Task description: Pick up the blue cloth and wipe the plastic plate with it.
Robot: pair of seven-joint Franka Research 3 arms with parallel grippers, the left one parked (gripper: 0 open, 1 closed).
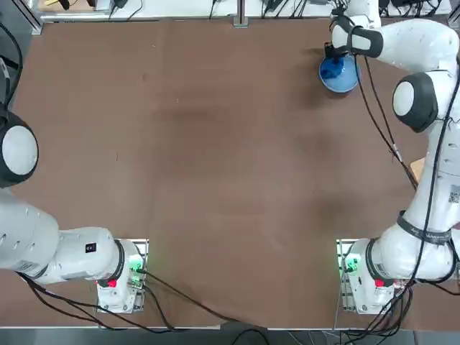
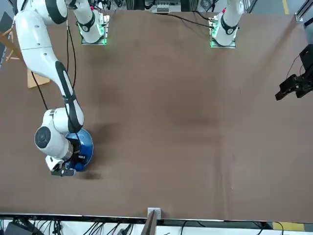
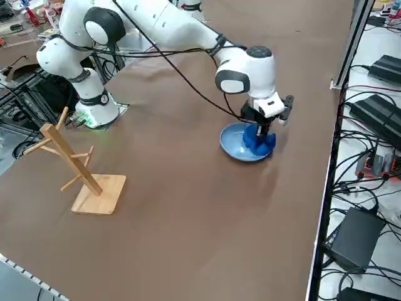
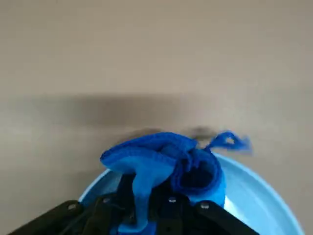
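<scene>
Top view: the right tool (image 1: 335,60) was at the far right part of the table (image 1: 215,180), directly over the plastic plate (image 1: 346,84). The blue cloth (image 1: 333,70) showed as a darker patch on the plate's far-left part, under the tool.

Front view: the plate (image 2: 86,143) lay at the near left here, half hidden by the wrist. The cloth (image 2: 80,160) sat bunched at its edge, below the tool (image 2: 66,170).

Right side view: the tool (image 3: 262,132) pointed down, with the cloth (image 3: 258,143) hanging from it as a bundle. The cloth's lower end met the plate (image 3: 233,143) on the side farther from the robot's base. A wooden rack (image 3: 78,169) stood well apart.

Wrist view: the tool (image 4: 161,205) was closed narrow on a fold of cloth (image 4: 166,161), which bulged out past the fingers over the plate (image 4: 254,196).

Key relation: the cloth sat toward one edge, so most bare plate lay back toward the arm's base. My judgement: the wiping stroke should run that way.
</scene>
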